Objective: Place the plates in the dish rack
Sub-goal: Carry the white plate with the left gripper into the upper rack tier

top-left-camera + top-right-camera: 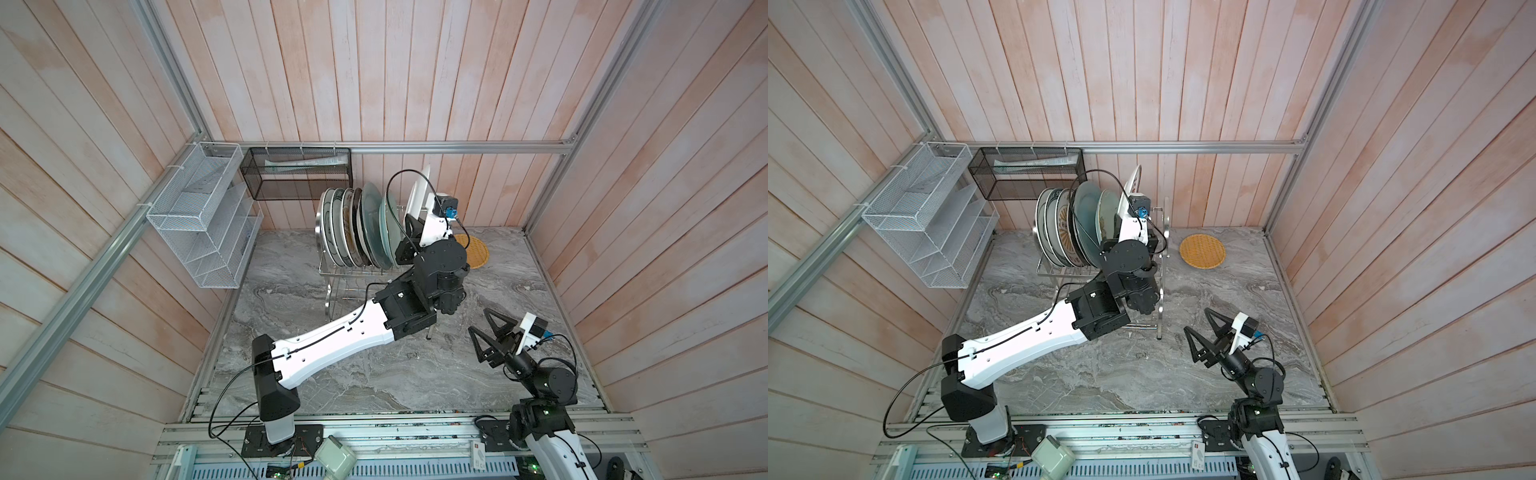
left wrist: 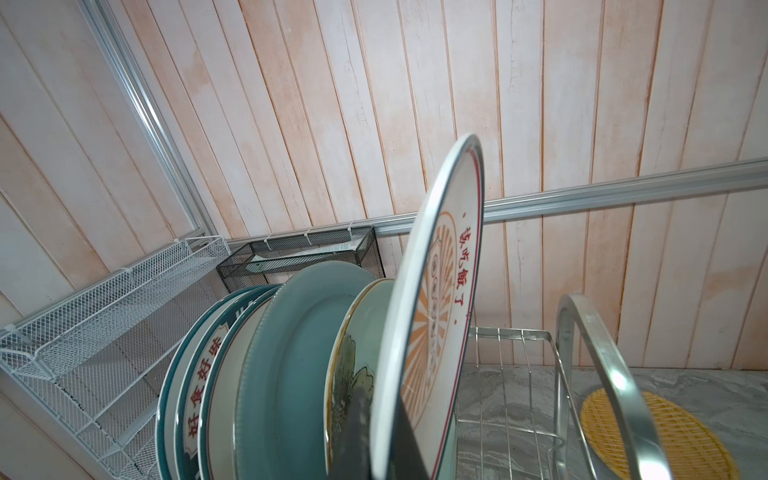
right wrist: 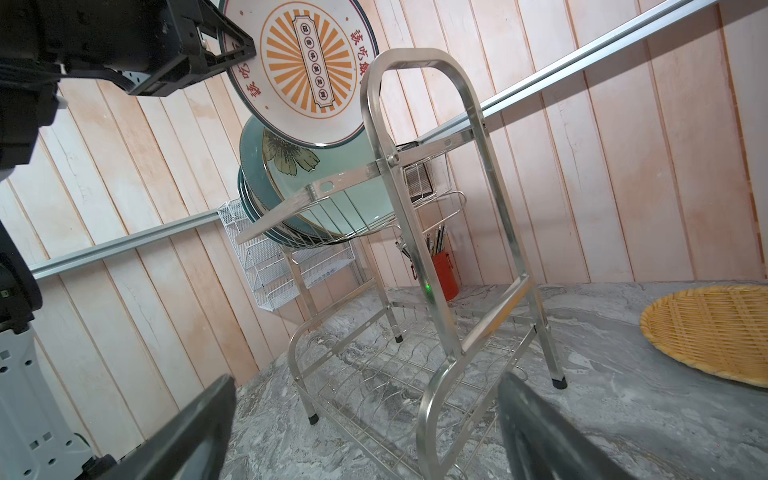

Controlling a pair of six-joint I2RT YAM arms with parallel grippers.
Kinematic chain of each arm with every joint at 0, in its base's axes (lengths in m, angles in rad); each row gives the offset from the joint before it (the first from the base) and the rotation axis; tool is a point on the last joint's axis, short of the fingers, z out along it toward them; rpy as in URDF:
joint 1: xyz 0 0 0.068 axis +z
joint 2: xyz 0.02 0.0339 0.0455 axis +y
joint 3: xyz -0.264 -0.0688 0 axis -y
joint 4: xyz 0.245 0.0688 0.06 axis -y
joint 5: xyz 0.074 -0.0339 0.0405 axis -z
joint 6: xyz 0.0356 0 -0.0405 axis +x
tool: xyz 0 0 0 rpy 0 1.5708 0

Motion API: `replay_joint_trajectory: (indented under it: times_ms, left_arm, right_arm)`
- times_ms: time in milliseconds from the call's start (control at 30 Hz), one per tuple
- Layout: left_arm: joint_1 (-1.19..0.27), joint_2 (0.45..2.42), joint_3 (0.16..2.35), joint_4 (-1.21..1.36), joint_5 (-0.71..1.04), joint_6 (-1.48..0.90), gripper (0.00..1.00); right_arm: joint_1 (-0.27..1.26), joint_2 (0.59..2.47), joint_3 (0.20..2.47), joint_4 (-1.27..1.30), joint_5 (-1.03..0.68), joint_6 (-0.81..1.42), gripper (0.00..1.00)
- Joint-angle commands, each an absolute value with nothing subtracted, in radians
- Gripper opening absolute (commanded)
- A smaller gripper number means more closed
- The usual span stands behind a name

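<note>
The steel dish rack (image 1: 345,270) stands at the back of the marble table, and several plates (image 1: 357,228) stand on edge in its upper tier. My left gripper (image 2: 384,440) is shut on the rim of the white sunburst plate (image 2: 436,291). It holds the plate upright above the tier, just beside the pale green floral plate (image 2: 353,374). From the right wrist, the same plate (image 3: 307,62) hangs to the left of the rack's arched end frame (image 3: 424,208). An orange lattice plate (image 1: 1202,251) lies flat on the table to the right of the rack. My right gripper (image 1: 478,319) hovers open and holds nothing at the front right.
A white mesh organiser (image 1: 203,216) and a black mesh basket (image 1: 297,174) hang on the back-left walls. A red pen holder (image 3: 444,270) stands behind the rack. The left arm's forearm (image 1: 332,345) stretches across the table's middle.
</note>
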State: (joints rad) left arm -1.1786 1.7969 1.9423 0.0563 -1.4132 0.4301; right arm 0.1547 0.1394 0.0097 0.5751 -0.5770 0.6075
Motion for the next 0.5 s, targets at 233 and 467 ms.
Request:
replay_joint_trajectory:
  times_ms: [233, 467]
  left_arm:
    - [-1.126, 1.962, 2.427, -0.963, -1.210, -0.355, 0.00]
    - [-1.122, 1.923, 2.310, -0.803, -1.239, -0.263, 0.00]
  right_arm:
    - [0.167, 0.147, -0.022, 0.586, -0.561, 0.591, 0.98]
    - [0.177, 0.171, -0.025, 0.603, -0.558, 0.591, 0.98]
